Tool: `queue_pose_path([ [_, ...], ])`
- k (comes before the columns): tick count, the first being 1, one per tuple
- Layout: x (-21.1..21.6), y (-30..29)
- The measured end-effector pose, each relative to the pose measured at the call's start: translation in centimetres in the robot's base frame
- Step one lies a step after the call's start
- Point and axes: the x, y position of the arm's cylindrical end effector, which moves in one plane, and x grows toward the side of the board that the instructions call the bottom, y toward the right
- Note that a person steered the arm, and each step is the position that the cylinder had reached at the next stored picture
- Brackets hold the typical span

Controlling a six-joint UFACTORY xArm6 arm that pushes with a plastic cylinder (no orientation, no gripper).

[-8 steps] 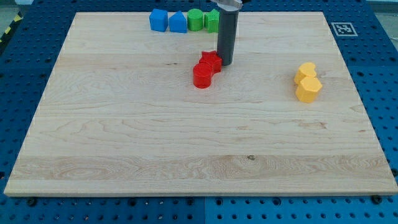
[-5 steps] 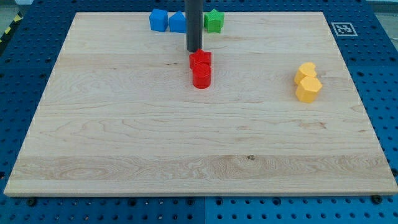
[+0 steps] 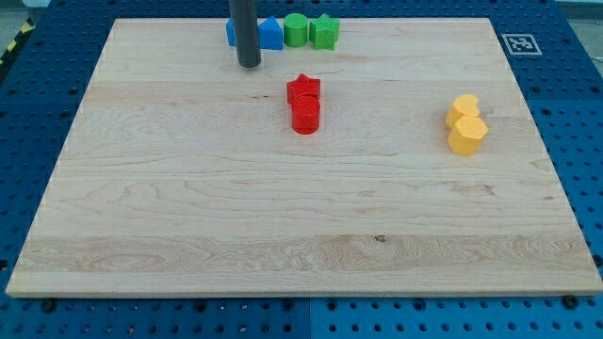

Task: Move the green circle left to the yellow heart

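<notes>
1. Our tip (image 3: pixel 249 65) rests on the board (image 3: pixel 188 207), holding nothing, apparently just clear of the partly hidden blue block (image 3: pixel 232 33).
2. Green circle (image 3: pixel 296 29) sits at the far edge; yellow heart (image 3: pixel 464 106) far right, open board between.

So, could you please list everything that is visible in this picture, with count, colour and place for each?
blue blocks: 2, blue, top edge of the board, one partly hidden behind the rod
green circle: 1, green, top edge, right of the blue blocks
green star-like block: 1, green, top edge, right of the green circle
red blocks: 2, red, touching, near the upper middle
yellow blocks: 2, yellow, touching, at the view's right; which one is the heart is hard to tell
wooden board: 1, light wood, on a blue pegboard
my tip: 1, dark, just below the left blue block, left of the green circle
</notes>
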Motion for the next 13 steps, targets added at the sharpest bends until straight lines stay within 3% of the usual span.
queue_pose_path([
  [4,-2.1,1.4],
  [7,-0.2,14.3],
  [9,-7.5,20.3],
  [10,-9.9,19.4],
  [13,-9.7,8.0],
])
